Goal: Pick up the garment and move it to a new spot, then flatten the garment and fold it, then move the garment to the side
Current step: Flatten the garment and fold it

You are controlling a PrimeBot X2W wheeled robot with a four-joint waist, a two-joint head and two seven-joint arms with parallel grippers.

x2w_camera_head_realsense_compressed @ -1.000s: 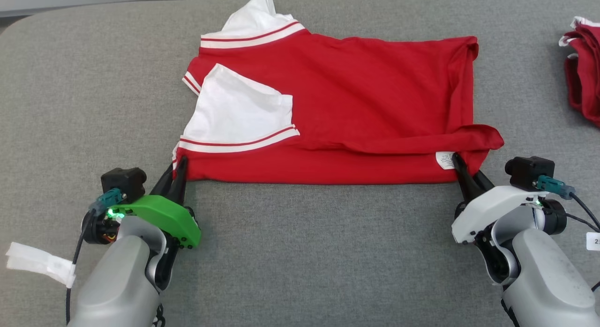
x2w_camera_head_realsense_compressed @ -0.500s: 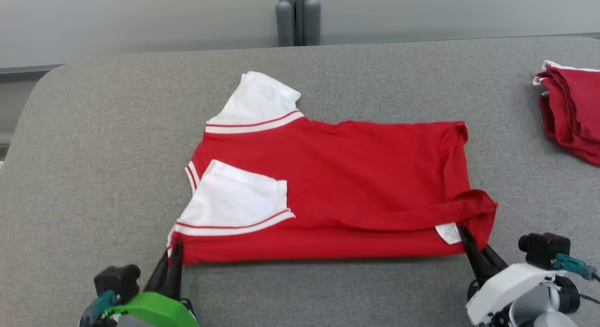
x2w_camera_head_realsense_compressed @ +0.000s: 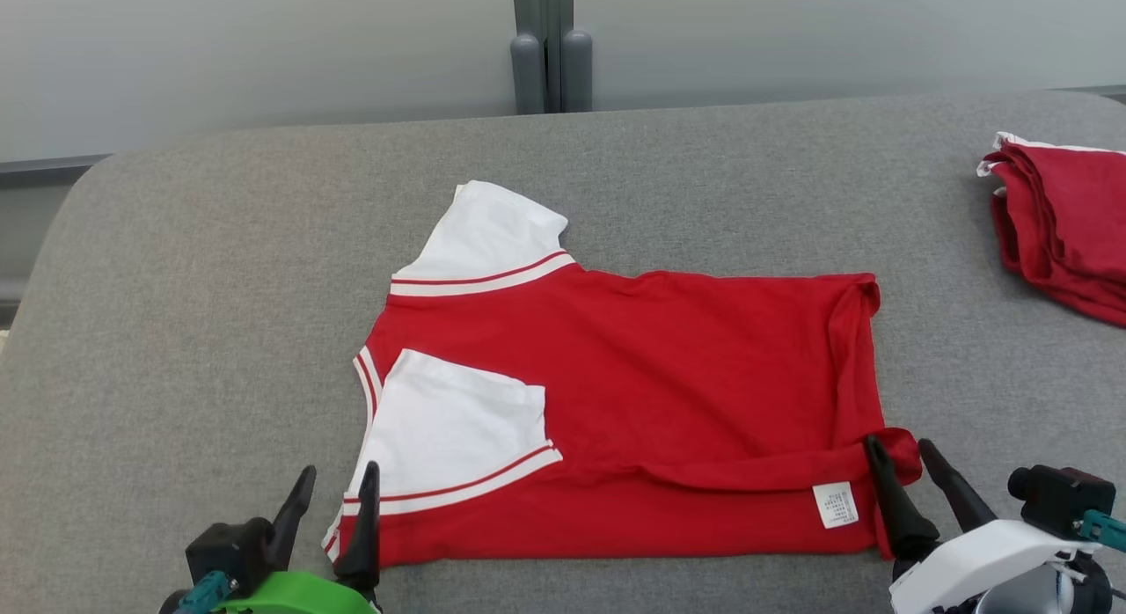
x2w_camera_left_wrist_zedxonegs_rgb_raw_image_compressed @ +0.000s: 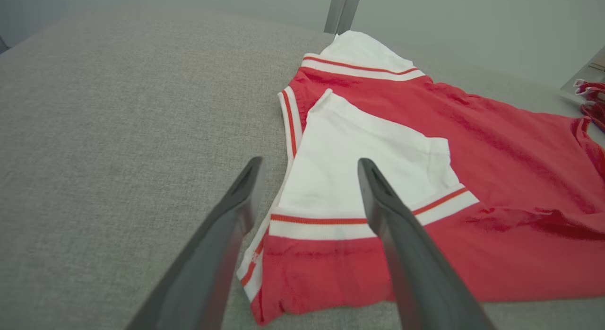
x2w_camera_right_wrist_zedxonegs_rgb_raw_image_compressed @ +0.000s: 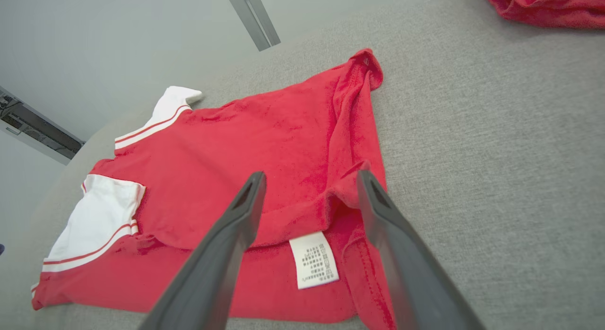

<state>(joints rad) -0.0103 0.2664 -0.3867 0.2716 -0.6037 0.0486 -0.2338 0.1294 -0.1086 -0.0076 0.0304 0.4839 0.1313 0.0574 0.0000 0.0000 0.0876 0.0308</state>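
While both grippers stand with fingers apart and nothing clamped, the red T-shirt (x2w_camera_head_realsense_compressed: 633,394) lies flat on the grey counter (x2w_camera_head_realsense_compressed: 220,288), folded lengthwise, with the near part doubled up over the body. The left gripper (x2w_camera_head_realsense_compressed: 339,467) is at the shirt's near-left corner, one finger over the striped cuff and the other over bare counter just beside the shirt's edge. The right gripper (x2w_camera_head_realsense_compressed: 897,441) is at the shirt's near-right corner, straddling the bunched hem fold. The white care label (x2w_camera_head_realsense_compressed: 835,505) sits just beside it. One white sleeve (x2w_camera_head_realsense_compressed: 449,429) lies on the red body. The other sleeve (x2w_camera_head_realsense_compressed: 493,231) sticks out past the shirt's far edge. A pile of folded red garments (x2w_camera_head_realsense_compressed: 1064,236) lies well apart, right of the shirt. Can't tell whether the fingertips touch the cloth.
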